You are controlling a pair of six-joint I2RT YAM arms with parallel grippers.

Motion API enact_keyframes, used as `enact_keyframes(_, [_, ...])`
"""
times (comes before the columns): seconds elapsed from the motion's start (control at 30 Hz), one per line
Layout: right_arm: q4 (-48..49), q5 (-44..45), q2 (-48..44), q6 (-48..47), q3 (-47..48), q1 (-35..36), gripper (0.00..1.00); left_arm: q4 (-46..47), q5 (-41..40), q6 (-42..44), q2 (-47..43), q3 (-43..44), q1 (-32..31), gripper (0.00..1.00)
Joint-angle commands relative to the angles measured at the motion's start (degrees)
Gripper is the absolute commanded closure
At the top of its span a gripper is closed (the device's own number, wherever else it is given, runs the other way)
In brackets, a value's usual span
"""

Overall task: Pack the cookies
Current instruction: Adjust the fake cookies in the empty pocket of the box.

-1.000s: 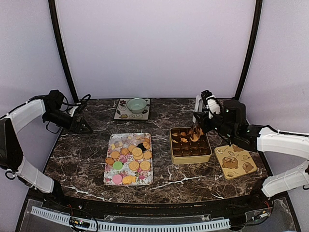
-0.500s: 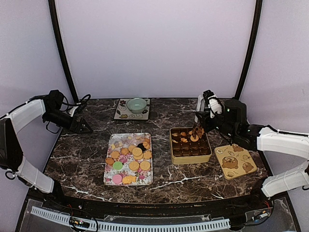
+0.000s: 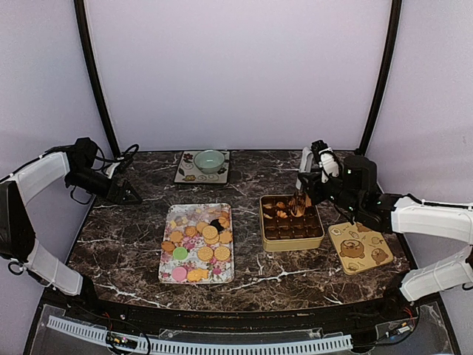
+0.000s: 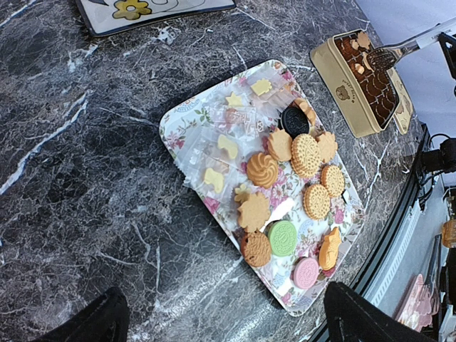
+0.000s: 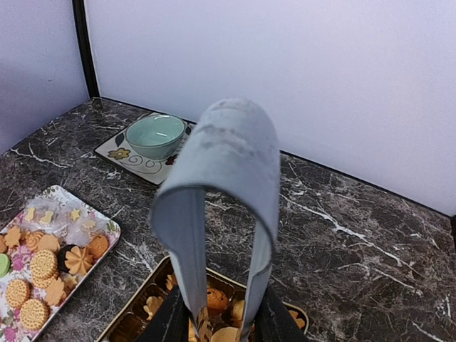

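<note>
The cookies (image 3: 198,240) lie mostly on a floral tray (image 3: 164,275), golden ones with a green, a pink and a dark one (image 4: 293,121). More cookies (image 5: 221,299) sit in the cups of a gold tin (image 3: 293,246). My right gripper (image 3: 309,186) (image 5: 221,324) is shut on grey tongs (image 5: 228,164), whose tips hang over the tin's back rows. A pale cookie shows between the tips; I cannot tell whether it is pinched. My left gripper (image 3: 134,197) (image 4: 228,320) hovers open at the table's left, away from the tray.
The tin's lid (image 3: 360,248) lies right of the tin. A pale green bowl (image 3: 210,160) stands on a patterned mat (image 3: 186,176) at the back. Small clear wrapped sweets (image 4: 217,146) lie at the tray's far end.
The right arm has held the tongs almost still over the back of the tin. The left arm has not moved.
</note>
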Motion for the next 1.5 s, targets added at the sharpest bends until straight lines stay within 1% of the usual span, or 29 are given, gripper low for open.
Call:
enact_keyframes(0.0, [2.0, -3.2, -1.5, 1.6, 1.6, -0.2, 0.7, -1.1, 1.0, 0.4, -0.7, 0.5, 0.4, 0.02])
enact_keyframes(0.13, [0.9, -4.8, -1.7, 1.7, 3.4, -0.2, 0.7, -1.1, 1.1, 0.4, -0.8, 0.4, 0.4, 0.02])
enact_keyframes(0.33, [-1.1, 0.7, -2.1, -1.1, 3.5, -0.2, 0.7, -1.3, 1.1, 0.6, -0.8, 0.3, 0.4, 0.02])
enact_keyframes(0.43, [-1.7, 1.7, -1.6, -1.9, 3.4, -0.8, 0.69, -1.2, 1.1, 0.6, -0.9, 0.2, 0.4, 0.02])
enact_keyframes(0.73, [0.3, 1.2, -0.6, -1.3, 1.2, -1.9, 0.67, -1.6, 0.8, 0.8, -1.0, 0.4, 0.4, 0.02])
enact_keyframes(0.83, [1.0, 0.0, -0.1, -0.7, 1.0, -1.9, 0.65, -1.5, 0.9, 0.8, -0.9, 0.7, 0.4, 0.02])
enact_keyframes(1.0, [2.2, -2.3, 1.2, 1.5, 0.7, -1.9, 0.65, -1.6, 1.0, 0.6, -0.5, 0.9, 0.4, 0.03])
enact_keyframes(1.27, [3.5, -4.5, -0.3, 2.9, 0.3, -1.9, 0.69, -1.7, 1.1, 0.8, -0.2, 1.2, 0.4, 0.03])
enact_keyframes(1.47, [1.8, -5.7, -3.2, 2.9, 1.7, -1.8, 0.72, -1.7, 1.2, 0.6, 0.0, 1.3, 0.4, 0.03])
